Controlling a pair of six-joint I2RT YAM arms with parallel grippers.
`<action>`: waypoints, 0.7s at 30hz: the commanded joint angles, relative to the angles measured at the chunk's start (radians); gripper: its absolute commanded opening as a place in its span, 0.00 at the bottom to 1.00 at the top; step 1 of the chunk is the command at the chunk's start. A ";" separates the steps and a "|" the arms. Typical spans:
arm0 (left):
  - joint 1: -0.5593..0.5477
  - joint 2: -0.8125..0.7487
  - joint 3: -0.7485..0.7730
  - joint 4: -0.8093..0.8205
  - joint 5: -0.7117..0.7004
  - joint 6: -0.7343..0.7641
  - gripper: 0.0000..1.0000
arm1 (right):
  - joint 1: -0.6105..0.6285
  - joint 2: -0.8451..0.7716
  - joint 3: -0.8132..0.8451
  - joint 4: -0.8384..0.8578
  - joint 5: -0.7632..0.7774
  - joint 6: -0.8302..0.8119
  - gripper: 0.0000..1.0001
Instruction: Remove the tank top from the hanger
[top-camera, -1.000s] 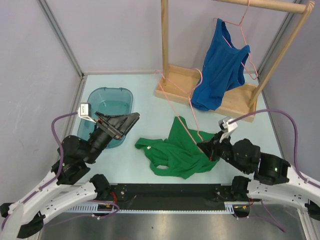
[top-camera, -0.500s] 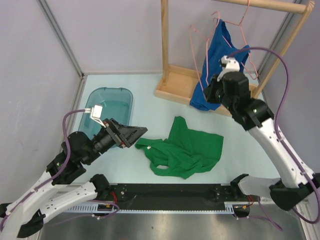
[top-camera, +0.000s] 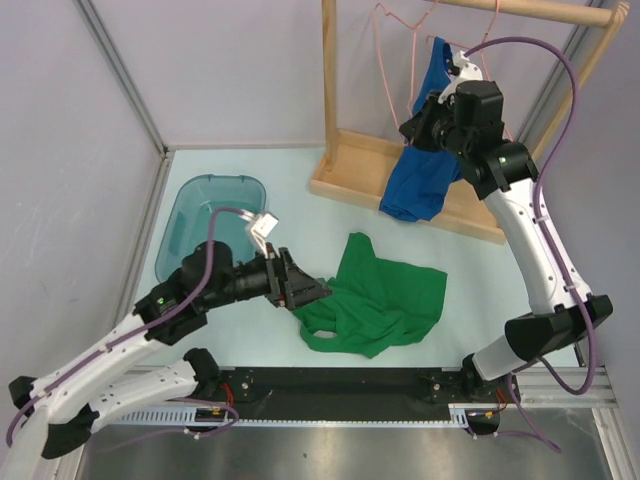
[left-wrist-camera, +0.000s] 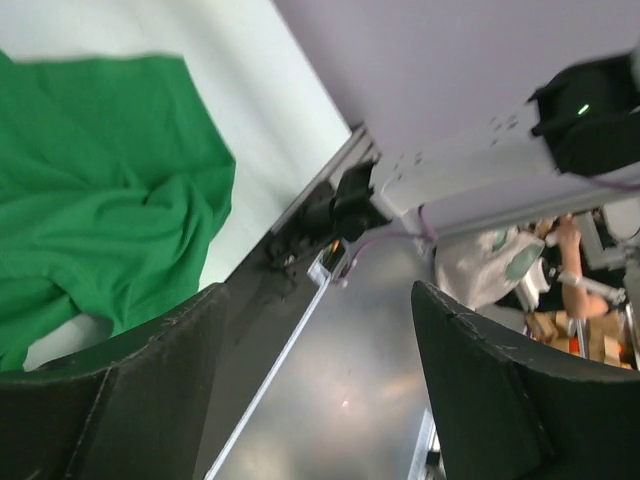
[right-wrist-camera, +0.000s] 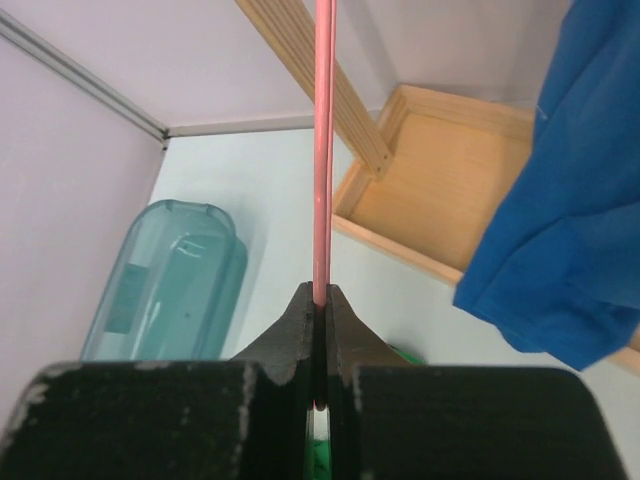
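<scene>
A green tank top (top-camera: 385, 295) lies crumpled on the table, off any hanger; it also shows in the left wrist view (left-wrist-camera: 90, 190). My right gripper (top-camera: 412, 125) is raised by the wooden rack and shut on the wire of an empty pink hanger (top-camera: 383, 45). The wire (right-wrist-camera: 320, 150) runs up from between its closed fingers (right-wrist-camera: 322, 295). A blue tank top (top-camera: 428, 160) hangs on a second pink hanger on the rack rod; it also shows in the right wrist view (right-wrist-camera: 580, 200). My left gripper (top-camera: 308, 288) is open and empty high above the green top's left edge (left-wrist-camera: 318, 292).
The wooden rack has a post (top-camera: 329, 90), a top rod (top-camera: 545, 10) and a base (top-camera: 350, 170) at the back right. A teal bin (top-camera: 205, 215) lies at the left, also seen in the right wrist view (right-wrist-camera: 165, 280). The arm bases line the near edge.
My right gripper has lifted the empty pink hanger up to the rack rod. My left gripper has swung right and down, still high above the green tank top.
</scene>
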 joint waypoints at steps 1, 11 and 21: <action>-0.021 0.057 -0.011 0.030 0.114 0.054 0.78 | -0.003 0.032 0.058 0.037 -0.063 0.074 0.00; -0.250 0.234 0.057 -0.105 -0.209 0.126 0.80 | 0.024 -0.036 -0.091 0.085 -0.043 0.091 0.06; -0.409 0.510 0.175 -0.156 -0.388 0.165 0.94 | 0.050 -0.152 -0.190 0.015 0.013 0.016 0.99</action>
